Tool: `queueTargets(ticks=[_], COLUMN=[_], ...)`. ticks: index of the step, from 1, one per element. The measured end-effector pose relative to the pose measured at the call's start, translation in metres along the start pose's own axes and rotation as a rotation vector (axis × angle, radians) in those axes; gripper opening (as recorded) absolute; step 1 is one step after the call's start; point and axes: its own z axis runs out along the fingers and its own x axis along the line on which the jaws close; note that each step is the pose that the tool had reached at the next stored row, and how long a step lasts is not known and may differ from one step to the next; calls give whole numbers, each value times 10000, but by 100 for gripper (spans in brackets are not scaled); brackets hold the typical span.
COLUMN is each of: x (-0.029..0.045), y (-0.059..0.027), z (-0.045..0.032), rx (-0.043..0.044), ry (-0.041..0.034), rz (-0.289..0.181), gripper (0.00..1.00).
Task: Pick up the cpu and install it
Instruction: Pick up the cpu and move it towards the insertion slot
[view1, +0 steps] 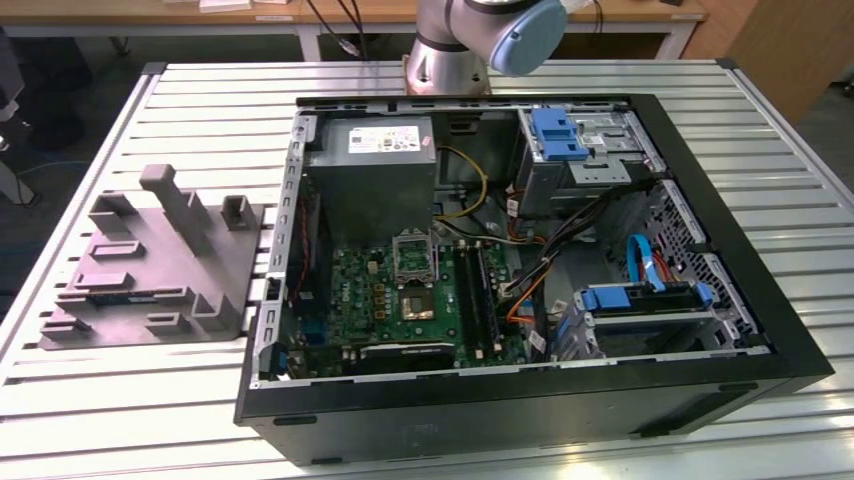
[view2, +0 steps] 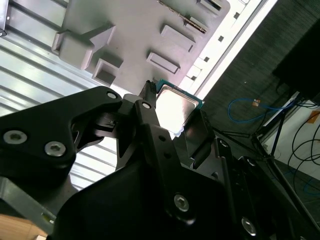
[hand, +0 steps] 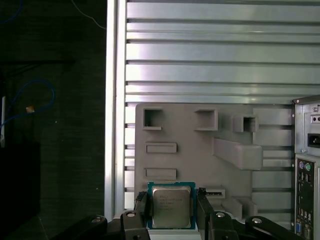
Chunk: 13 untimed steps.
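Cpu (hand: 171, 209) clamped in hand (hand: 172, 200) (aimed down), abv grey fixture (hand: 200, 150)

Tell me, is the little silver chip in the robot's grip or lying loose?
In its grip: in both wrist views the cpu sits clamped between the gripper's two black fingers.

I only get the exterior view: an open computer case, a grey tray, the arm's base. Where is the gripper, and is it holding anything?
Observer: In the first wrist view the gripper is shut on the cpu, gripped at two opposite edges.
Visitor: Which way does the chip face?
Observer: Its silvery metal top faces that camera, ringed by a thin green rim.
Visitor: What lies behind it?
Observer: The grey tray, on the slatted table.
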Motion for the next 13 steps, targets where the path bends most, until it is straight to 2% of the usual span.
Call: queueTargets(ticks=[13], x=[-47], y=[1], z=[1], rx=[-1], ry=[0], rz=[1], gripper=[47])
